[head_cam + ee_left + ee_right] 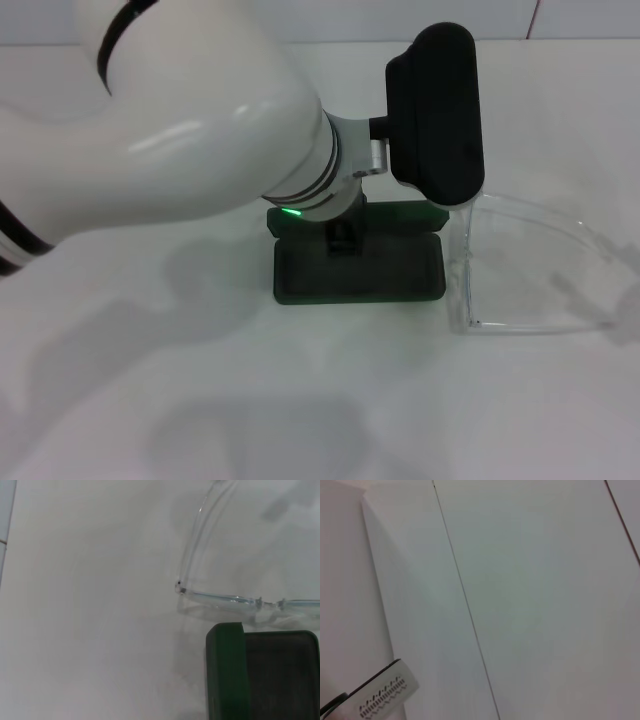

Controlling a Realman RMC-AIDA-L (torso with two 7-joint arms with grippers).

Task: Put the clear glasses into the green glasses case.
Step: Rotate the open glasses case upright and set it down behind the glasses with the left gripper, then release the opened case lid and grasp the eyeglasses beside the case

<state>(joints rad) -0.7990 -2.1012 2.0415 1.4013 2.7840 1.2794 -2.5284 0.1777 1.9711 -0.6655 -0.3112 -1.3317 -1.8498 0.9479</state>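
A white table (300, 420) fills the scene. The left arm (180, 130) reaches across it, its gripper (345, 235) hanging over the open green case (360, 265); whether its jaws are spread or closed cannot be told. The clear glasses (520, 270) lie just beside the case, on the gripper's right. The right gripper is out of sight.

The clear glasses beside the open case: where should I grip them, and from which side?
Probably the front frame of the clear glasses, near its middle, coming straight down from above. The glasses rest on the table unfolded, front edge next to the green glasses case, with thin temple arms trailing away toward the robot's right. Those arms look too slender and flexible; the front bar is the stiffest part.
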